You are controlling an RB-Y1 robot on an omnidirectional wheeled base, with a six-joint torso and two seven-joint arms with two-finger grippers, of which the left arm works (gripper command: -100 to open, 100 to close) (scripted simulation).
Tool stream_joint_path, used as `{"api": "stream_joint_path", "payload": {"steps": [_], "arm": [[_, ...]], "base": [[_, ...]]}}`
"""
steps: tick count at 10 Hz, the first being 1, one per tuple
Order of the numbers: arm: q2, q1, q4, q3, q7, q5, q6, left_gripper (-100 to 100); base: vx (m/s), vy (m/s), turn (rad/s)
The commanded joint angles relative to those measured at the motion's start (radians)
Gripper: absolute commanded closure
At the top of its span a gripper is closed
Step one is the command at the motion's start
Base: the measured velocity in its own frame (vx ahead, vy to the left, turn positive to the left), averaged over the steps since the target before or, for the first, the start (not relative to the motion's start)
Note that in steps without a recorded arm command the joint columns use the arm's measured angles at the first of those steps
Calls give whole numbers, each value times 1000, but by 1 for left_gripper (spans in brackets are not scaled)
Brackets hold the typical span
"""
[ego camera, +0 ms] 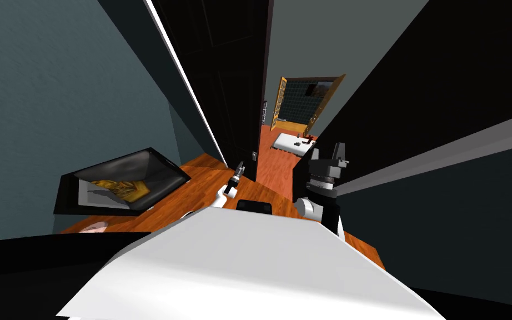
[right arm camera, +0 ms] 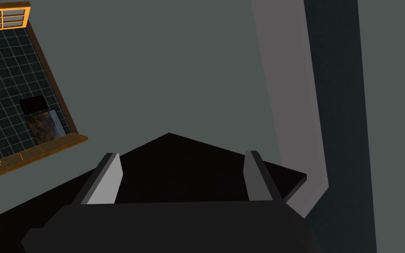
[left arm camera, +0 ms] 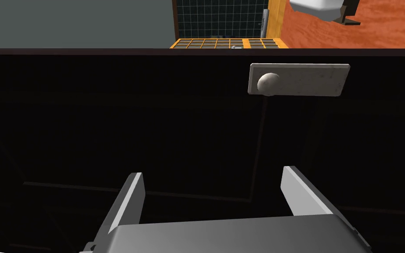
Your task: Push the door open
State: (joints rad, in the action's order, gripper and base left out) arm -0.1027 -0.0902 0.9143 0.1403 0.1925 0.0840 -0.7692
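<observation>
A tall dark door (ego camera: 232, 83) stands ajar straight ahead, and a gap to its right shows the orange floor beyond. Up close its face (left arm camera: 109, 131) is panelled and nearly black. It carries a round grey knob (left arm camera: 267, 83) on a light grey plate (left arm camera: 305, 80) near the free edge. My left gripper (ego camera: 239, 169) is held low in front of the door, open (left arm camera: 215, 184), with nothing between its fingers (left arm camera: 133, 197). The knob lies ahead of and beyond the tips. My right gripper (ego camera: 338, 153) is raised beside the right side of the doorway and stands open (right arm camera: 182, 171).
A black open bin (ego camera: 121, 183) with a yellow thing inside sits on the wooden floor to my left, against the blue-grey wall. Through the gap lie a white table (ego camera: 294, 143) and a far orange-framed doorway (ego camera: 305, 100). A dark wall (ego camera: 443, 83) crowds my right.
</observation>
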Motion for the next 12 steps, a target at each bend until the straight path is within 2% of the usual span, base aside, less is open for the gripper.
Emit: {"api": "stream_joint_path", "payload": {"steps": [1, 2, 3, 10, 11, 12], "arm": [[-1, -14, -43, 8, 2, -1, -10, -100], [-2, -26, -75, 12, 2, -1, -17, -100], [-2, -26, -75, 12, 2, -1, -17, -100], [-1, -95, -254, 36, 4, -5, -57, -100], [0, -111, -296, 42, 5, -6, -67, -100], [0, -117, -312, 44, 5, -6, -70, -100]], "base": [[68, 28, -89], [73, 38, -100], [54, 30, -16], [72, 37, -61], [88, 48, -87], [81, 55, -62]]}}
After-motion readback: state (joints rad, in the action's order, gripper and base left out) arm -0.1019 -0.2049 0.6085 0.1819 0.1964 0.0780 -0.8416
